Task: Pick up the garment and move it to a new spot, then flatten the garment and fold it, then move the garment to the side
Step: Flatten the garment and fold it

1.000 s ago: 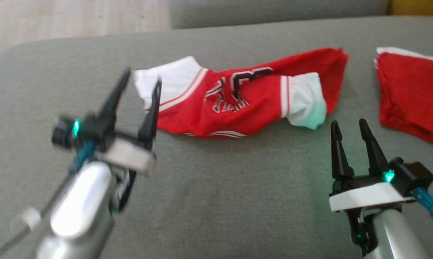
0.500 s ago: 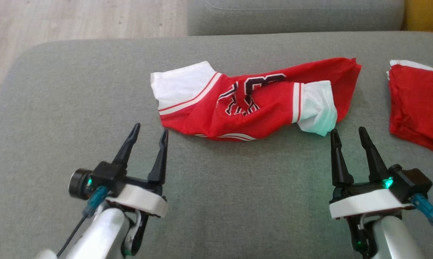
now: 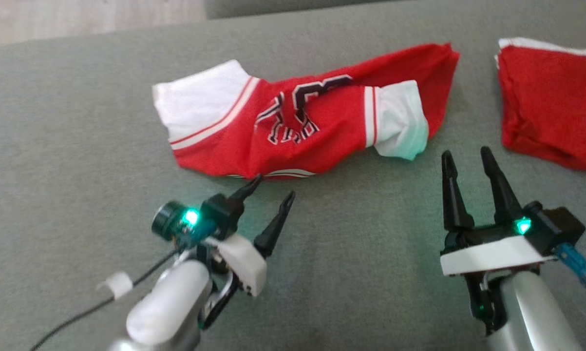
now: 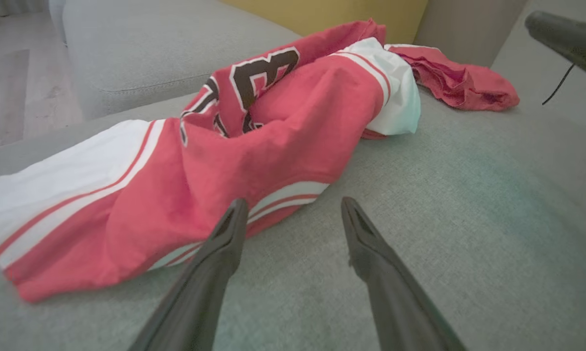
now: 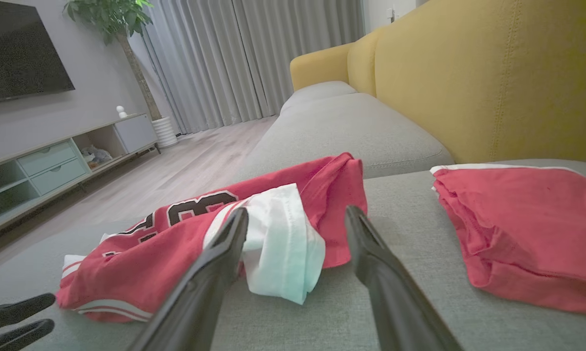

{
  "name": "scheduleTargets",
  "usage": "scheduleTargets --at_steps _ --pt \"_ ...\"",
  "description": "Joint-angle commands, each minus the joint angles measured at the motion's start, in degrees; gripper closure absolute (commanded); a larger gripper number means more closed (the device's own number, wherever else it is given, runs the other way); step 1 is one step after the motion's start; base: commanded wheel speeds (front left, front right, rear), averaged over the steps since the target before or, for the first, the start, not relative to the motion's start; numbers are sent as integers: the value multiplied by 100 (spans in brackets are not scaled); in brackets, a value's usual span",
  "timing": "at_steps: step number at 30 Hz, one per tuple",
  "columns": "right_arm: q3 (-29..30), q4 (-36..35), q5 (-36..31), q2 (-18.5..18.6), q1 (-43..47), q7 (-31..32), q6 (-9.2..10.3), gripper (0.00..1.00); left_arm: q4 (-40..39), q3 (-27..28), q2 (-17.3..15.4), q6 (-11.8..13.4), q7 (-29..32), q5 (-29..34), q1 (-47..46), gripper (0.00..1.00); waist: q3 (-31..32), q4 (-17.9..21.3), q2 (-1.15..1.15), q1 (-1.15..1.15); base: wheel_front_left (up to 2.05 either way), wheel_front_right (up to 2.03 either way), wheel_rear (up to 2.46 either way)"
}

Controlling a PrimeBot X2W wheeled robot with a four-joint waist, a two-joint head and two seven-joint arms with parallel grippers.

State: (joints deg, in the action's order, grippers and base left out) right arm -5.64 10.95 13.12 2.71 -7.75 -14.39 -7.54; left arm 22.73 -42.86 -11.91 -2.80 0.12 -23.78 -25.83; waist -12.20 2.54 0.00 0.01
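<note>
On a grey fabric sofa cushion (image 3: 78,122), the left pincer (image 3: 274,186) points its spread fingers at a crumpled red-and-white jersey with dark numerals (image 3: 312,131), tips just beside the near hem. The jersey lies across the cushion's middle. The right pincer (image 3: 466,154), also apart and empty, stands near the jersey's right end. A folded red cloth (image 3: 546,107) lies farther right.
</note>
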Motion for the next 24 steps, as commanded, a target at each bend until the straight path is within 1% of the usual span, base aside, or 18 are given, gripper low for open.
scheduleTargets --at_steps 1,5,12,21,22,23,24 --pt "-148 -213 22 17 -174 -61 5 0 -110 139 -43 -32 31 75 -334 0 -205 201 0 -1 0 0 0" --pt "-172 -254 76 17 -261 -61 5 0 208 22 -5 -108 125 210 -717 0 -421 428 0 -1 0 0 0" --pt "-194 -269 191 17 -342 -61 5 0 789 -74 82 -135 100 339 -1142 0 -604 740 0 -1 0 0 0" --pt "-219 -245 256 17 -360 -61 5 0 1289 -168 187 -146 10 346 -1288 0 -574 905 0 -1 0 0 0" --pt "-219 -241 258 17 -357 -61 5 0 1342 -178 200 -151 17 334 -1293 20 -563 908 0 -1 0 0 0" --pt "-216 -238 258 17 -353 -61 5 0 1382 -186 209 -161 11 323 -1300 100 -551 908 0 -1 0 0 0" --pt "-210 -235 255 17 -349 -61 5 0 1414 -197 212 -174 -5 314 -1306 100 -536 902 0 -1 0 0 0"
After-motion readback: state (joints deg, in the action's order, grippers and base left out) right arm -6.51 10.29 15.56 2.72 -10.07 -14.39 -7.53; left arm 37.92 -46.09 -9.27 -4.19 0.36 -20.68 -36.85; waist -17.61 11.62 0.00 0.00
